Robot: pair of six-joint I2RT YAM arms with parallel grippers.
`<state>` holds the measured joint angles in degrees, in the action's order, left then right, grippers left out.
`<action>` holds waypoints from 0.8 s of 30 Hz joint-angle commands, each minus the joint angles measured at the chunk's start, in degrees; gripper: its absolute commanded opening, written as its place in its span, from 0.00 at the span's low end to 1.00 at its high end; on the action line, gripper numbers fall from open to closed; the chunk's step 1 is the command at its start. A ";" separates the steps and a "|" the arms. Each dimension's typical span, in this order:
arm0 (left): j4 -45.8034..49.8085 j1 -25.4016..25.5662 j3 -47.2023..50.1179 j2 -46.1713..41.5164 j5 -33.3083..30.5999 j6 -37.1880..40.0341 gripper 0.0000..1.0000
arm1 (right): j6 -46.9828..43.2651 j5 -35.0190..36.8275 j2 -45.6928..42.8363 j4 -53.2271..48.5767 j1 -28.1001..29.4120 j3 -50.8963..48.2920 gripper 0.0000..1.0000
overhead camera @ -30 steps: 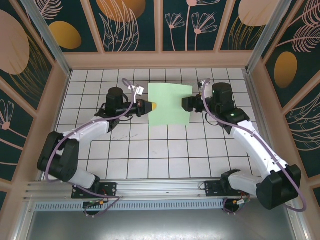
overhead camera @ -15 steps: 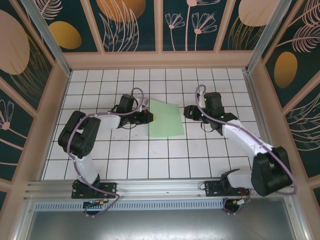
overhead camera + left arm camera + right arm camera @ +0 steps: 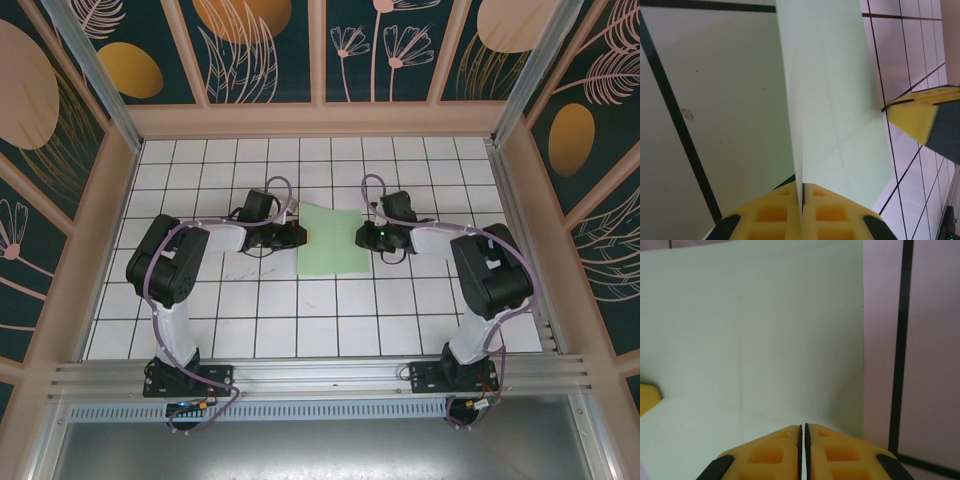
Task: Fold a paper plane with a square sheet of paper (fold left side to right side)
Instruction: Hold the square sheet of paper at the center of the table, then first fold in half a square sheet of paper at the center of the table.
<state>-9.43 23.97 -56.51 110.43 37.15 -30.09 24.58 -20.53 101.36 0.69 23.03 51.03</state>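
The square sheet of paper (image 3: pixel 332 242) lies mid-tabletop (image 3: pixel 300 310) between both arms, left fingers (image 3: pixel 775 215) pinching its left edge, right fingers (image 3: pixel 832 450) all but closed at its right edge, grip unclear.

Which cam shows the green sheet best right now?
Top external: nearly the whole sheet, outline and placement readable. Both wrist views are close-ups, each giving just part of its surface and edges.
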 commanded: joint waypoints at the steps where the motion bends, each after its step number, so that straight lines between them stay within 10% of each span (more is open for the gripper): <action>1: 2.11 0.20 -1.49 0.33 0.42 1.82 0.00 | -0.19 1.73 2.13 -1.36 0.81 2.04 0.14; 7: 3.03 0.20 -2.45 -0.30 1.07 1.90 0.02 | -1.03 4.39 3.42 -4.81 1.45 1.12 0.15; 24: -14.12 2.12 -2.96 -1.56 14.79 -13.13 0.57 | -0.84 4.89 4.31 -4.46 2.13 -1.94 0.16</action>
<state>-17.78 25.06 -57.93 109.14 48.07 -39.40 24.36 -17.82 103.55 0.89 24.23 51.35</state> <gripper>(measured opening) 0.559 0.155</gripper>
